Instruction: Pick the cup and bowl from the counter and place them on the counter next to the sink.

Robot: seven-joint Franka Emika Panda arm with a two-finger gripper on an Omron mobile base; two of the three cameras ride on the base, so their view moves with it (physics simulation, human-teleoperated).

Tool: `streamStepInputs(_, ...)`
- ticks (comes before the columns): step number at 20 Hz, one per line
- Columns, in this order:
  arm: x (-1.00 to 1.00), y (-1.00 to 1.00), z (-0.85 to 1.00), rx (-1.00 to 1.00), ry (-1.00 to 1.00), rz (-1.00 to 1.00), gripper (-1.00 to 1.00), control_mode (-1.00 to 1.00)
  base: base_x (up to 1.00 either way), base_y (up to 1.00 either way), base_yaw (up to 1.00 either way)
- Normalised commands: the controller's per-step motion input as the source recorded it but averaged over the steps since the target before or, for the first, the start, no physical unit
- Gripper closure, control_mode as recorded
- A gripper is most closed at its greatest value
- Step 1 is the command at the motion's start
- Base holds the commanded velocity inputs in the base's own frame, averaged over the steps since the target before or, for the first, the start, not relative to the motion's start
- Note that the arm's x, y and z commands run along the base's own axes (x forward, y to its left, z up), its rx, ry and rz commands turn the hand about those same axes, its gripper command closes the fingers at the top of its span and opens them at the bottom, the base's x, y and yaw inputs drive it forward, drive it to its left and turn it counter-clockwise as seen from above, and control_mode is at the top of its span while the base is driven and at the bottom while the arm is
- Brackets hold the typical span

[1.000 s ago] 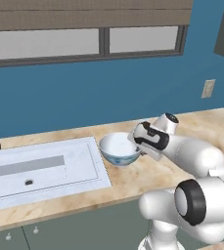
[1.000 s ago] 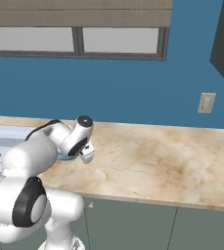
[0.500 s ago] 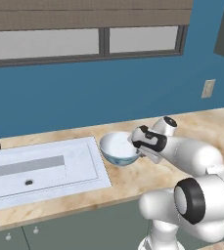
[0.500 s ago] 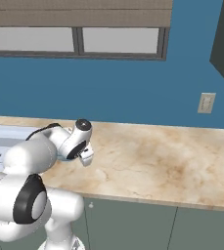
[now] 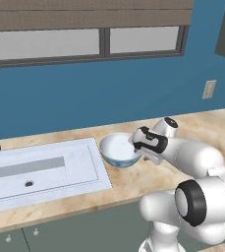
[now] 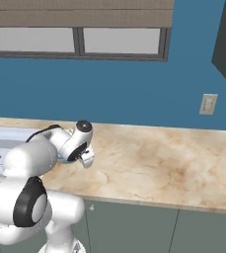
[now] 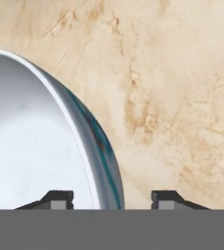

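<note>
the bowl [image 5: 120,150] sits on the counter [image 5: 133,182] just beside the sink [image 5: 40,167]. the jaws stand apart astride its rim, one tip inside, one outside. lifting away crookedly could catch that rim and tip or drag the bowl.

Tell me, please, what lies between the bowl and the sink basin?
Only the sink's flat white border and a thin strip of counter; the left base view shows the bowl beside the sink's right edge.

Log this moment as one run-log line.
tool: open, astride bowl rim | bowl: on counter beside sink | cup: not logged
</note>
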Motion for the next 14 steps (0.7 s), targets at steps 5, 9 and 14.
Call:
streamStepInputs(5, -0.10, 0.00, 0.08, 0.00, 0.00, 0.00, -1.00, -1.00, 0.00, 0.00, 0.00)
streamStepInputs(9, -0.26, 0.00, 0.69, 0.00, -0.08, 0.00, -1.00, -1.00, 0.00, 0.00, 0.00)
streamStepInputs(14, -0.37, -0.02, 0.73, 0.00, -0.04, 0.01, -1.00, -1.00, 0.00, 0.00, 0.00)
